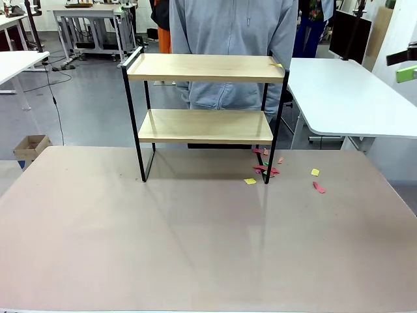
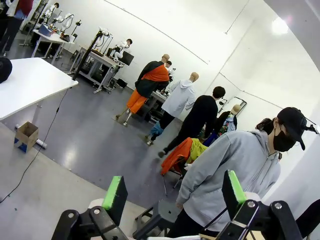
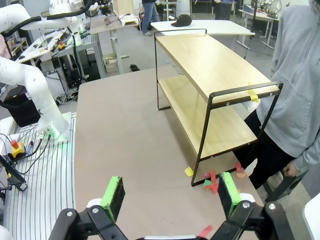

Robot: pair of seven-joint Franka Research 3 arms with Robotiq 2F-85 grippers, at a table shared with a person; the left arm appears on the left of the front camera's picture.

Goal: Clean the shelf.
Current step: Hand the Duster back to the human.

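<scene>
The small two-tier wooden shelf [image 3: 215, 75] with a yellow scrap [image 3: 253, 95] lies ahead of the right gripper [image 3: 171, 192], fingers wide open and empty.

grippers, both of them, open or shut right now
Left gripper: open, holding nothing.
Right gripper: open, holding nothing.

Left pincer [image 2: 174, 192] spread wide, person in grey hoodie [image 2: 225, 165] beyond

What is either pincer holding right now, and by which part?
Nothing is held. The left pincer and the right pincer are both open with empty gaps, away from the shelf.
</scene>
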